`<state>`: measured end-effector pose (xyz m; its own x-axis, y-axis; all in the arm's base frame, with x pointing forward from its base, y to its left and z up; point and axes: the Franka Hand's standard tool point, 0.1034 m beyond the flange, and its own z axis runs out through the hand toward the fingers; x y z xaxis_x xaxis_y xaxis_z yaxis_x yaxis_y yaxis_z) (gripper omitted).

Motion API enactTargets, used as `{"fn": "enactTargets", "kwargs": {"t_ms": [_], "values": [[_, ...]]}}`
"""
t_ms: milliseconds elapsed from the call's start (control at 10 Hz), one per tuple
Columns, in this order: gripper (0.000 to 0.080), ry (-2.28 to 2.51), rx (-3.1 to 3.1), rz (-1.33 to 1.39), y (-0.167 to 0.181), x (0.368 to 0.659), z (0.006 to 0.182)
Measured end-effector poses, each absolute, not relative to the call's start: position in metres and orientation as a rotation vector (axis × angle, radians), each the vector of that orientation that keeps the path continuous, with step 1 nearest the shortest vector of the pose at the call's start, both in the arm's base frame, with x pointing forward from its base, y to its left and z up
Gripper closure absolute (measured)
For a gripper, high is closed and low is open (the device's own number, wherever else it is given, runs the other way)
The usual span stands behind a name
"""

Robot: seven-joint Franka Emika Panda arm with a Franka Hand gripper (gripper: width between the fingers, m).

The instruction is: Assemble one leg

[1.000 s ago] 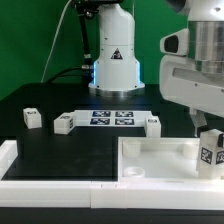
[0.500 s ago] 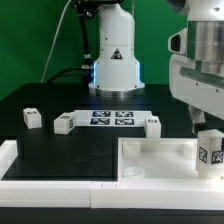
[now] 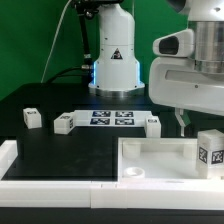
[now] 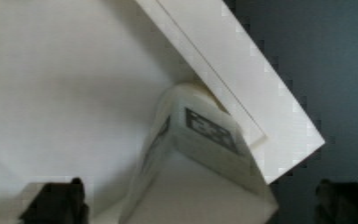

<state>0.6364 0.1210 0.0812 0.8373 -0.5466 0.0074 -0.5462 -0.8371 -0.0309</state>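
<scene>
One leg (image 3: 210, 151), a small white post with a marker tag, stands at the near right corner of the big white panel (image 3: 150, 158). My gripper (image 3: 198, 116) hangs just above it, open and empty. In the wrist view the same leg (image 4: 204, 138) lies below, between the two dark, widely spread fingertips (image 4: 55, 203), and touches neither. Three more legs lie on the black table: one at the far left (image 3: 32, 118), one beside the marker board's left end (image 3: 64, 124), and one beside its right end (image 3: 153, 123).
The marker board (image 3: 112, 118) lies at mid-table in front of the robot base (image 3: 113, 62). A white raised rail (image 3: 40, 170) runs along the front left. The panel's raised rim fills the front right.
The gripper has opened. The leg at the panel corner has stayed where it was.
</scene>
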Motion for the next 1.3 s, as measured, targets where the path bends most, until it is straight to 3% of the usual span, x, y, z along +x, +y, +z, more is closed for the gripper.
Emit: {"fn": "enactTargets", "kwargs": {"t_ms": [700,900,1100,1200,1300], "values": [[0.0150,-0.400,-3.120,-0.040,0.116,0.637,0.082],[0.0150,-0.473,-3.117,-0.039,0.112,0.638,0.082],[0.0387,-0.463,-3.118,-0.039,0.111,0.638,0.081],[0.0387,-0.420,-3.124,-0.040,0.111,0.638,0.081],[0.0508,-0.381,-3.128,-0.040,0.111,0.638,0.081]]}}
